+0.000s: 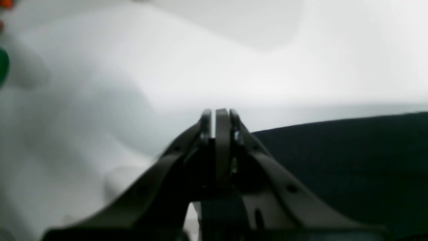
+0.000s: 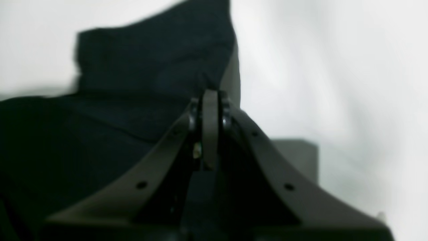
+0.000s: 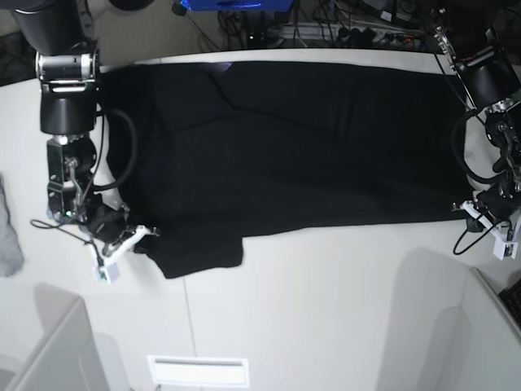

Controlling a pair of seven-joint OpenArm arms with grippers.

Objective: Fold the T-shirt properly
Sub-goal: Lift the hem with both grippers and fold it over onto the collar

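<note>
My two grippers sit at opposite edges of the black T-shirt, both clenched.

The T-shirt has its near side lifted off the white table. My right gripper has its jaws pressed together at a sleeve corner; my left gripper is likewise pinched closed beside the hem. Both pinch fabric.
</note>
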